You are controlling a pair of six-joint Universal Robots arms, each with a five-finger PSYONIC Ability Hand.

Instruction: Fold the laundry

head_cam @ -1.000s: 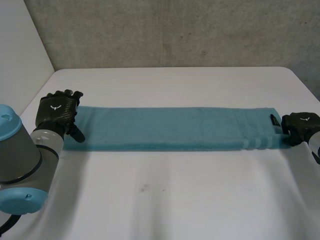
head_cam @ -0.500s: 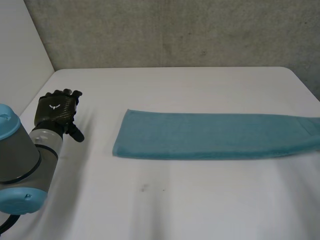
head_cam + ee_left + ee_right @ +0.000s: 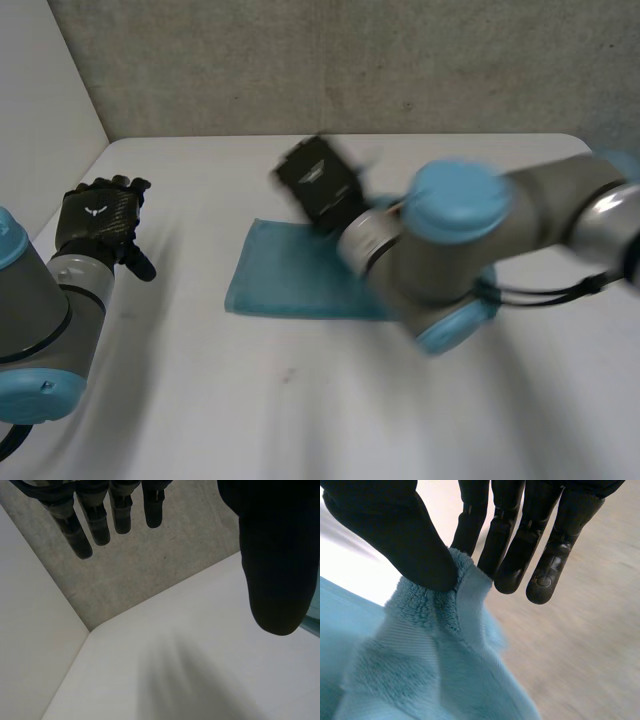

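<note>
A teal towel (image 3: 285, 278) lies on the white table (image 3: 300, 410), its left end showing and the rest behind my right arm. My right hand (image 3: 320, 185) is over the towel's left part, above the table. In the right wrist view the thumb (image 3: 405, 540) and straight fingers (image 3: 507, 555) pinch an edge of the towel (image 3: 420, 670), which hangs from the hand. My left hand (image 3: 97, 222) rests near the table's left edge, apart from the towel. Its fingers (image 3: 100, 520) and thumb (image 3: 277, 560) are straight and spread, holding nothing.
My right arm (image 3: 470, 250) reaches across the middle of the table from the right. A grey wall (image 3: 350, 60) runs behind the table's far edge and a white wall (image 3: 40, 110) stands at the left.
My right hand pulled the towel to the right, then swung back to the left over it carrying the pinched end. My left hand stayed open and barely moved.
</note>
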